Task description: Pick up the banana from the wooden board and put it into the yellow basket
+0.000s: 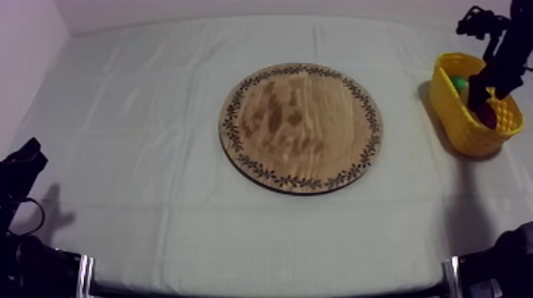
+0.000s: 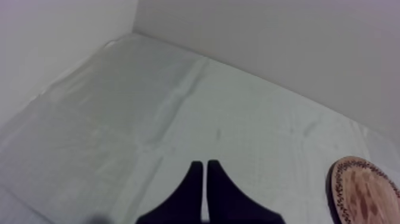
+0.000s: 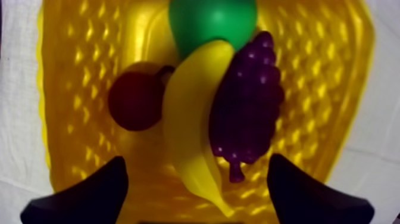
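- Inside the yellow basket (image 3: 77,71) lies the banana (image 3: 196,131). It stretches lengthwise along the floor, touching the bunch of grapes (image 3: 250,101) on one side and the small red fruit (image 3: 134,101) on the other. Its far end sits against the green pear (image 3: 211,21).
- It looks smooth, bright yellow and gently curved, tapering to a thin tip at the end nearer the fingers (a plastic toy, judging by its sheen).
- Directly above it hovers the right gripper (image 3: 196,162), fingers spread wide, gripping nothing and touching no fruit.
- The drop into the basket looks done. What is left calls for a straight lift of the right arm, clear of the basket's wall.
- At the table's middle, the wooden board (image 1: 301,127) is bare, well apart from the basket.
- The left gripper (image 2: 205,173) rests low over the cloth (image 2: 119,119), off to the board's side, fingers pressed together on nothing.
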Controlling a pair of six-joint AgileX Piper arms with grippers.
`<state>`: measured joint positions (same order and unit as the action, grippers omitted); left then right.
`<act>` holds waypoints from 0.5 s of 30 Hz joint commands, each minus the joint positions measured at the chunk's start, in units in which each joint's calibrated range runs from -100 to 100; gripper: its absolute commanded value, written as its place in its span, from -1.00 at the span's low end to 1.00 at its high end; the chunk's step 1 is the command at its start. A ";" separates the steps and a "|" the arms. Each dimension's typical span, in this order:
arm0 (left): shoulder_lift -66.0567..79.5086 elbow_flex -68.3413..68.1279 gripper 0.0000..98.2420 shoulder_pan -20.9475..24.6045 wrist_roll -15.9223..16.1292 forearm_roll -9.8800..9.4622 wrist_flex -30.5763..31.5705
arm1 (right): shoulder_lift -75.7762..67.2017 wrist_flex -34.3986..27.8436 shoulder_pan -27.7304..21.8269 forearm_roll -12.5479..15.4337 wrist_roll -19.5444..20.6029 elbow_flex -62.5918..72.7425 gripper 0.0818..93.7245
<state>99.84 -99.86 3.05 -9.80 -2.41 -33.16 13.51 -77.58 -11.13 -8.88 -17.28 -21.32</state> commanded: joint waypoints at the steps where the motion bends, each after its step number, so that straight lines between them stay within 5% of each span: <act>1: -0.02 -0.03 -1.00 0.02 -0.01 -0.01 0.01 | -0.82 -0.48 -0.59 0.24 -0.50 0.53 0.77; 15: -0.02 -0.03 -1.00 0.02 0.01 -0.01 0.01 | -15.97 1.48 -3.69 1.95 -5.84 -5.78 0.03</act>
<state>99.84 -99.86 3.05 -9.80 -2.41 -33.16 0.42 -76.82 -14.64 -6.95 -22.53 -25.96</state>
